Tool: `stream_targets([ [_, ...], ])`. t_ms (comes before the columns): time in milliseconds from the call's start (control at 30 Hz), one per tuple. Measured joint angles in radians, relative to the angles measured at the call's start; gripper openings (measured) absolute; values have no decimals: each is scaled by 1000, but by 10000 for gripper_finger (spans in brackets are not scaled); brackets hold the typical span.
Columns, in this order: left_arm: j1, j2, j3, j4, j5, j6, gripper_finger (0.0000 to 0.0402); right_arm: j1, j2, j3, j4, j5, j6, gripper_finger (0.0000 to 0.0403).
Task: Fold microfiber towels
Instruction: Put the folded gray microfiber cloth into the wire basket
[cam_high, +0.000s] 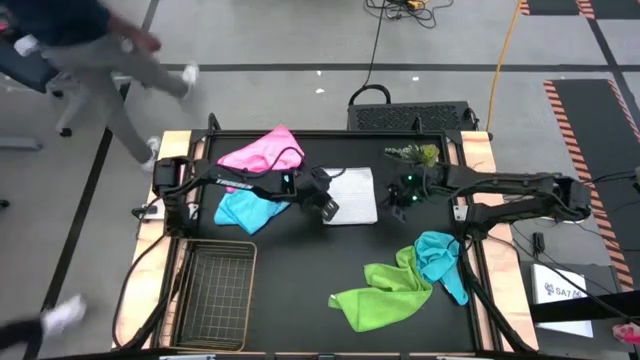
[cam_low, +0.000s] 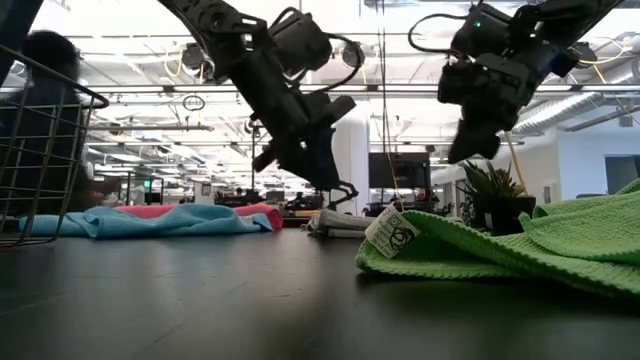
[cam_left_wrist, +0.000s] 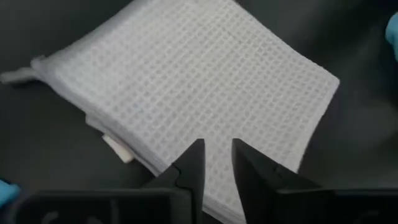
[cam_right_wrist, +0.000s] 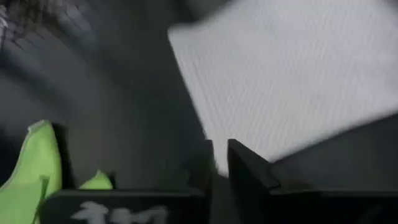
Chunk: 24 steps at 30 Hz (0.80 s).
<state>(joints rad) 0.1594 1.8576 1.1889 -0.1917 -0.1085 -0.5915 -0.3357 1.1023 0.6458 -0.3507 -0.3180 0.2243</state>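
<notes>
The pale grey-white towel (cam_high: 352, 195) sits folded into a neat rectangle mid-bench, waffle weave showing, layered edges and a small tag visible on one side. Left gripper (cam_left_wrist: 216, 155) hovers right over its edge — fingers slightly parted, pinching nothing. Right gripper (cam_right_wrist: 219, 155) hangs above the opposite edge, fingers a narrow gap apart, also empty. The pink towel (cam_high: 262, 151) and light blue towel (cam_high: 246, 209) lie crumpled beside the left arm. The lime green towel (cam_high: 384, 292) and teal towel (cam_high: 440, 258) are bunched together, touching, at the bench's near right.
</notes>
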Motion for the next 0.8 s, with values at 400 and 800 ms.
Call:
stream_targets([
  [400,153,2,0,-23,108,-204,180,50,142,0,9,1,169,161],
  [800,204,4,-3,-70,135,-218,205,45,234,0,41,2,201,174],
])
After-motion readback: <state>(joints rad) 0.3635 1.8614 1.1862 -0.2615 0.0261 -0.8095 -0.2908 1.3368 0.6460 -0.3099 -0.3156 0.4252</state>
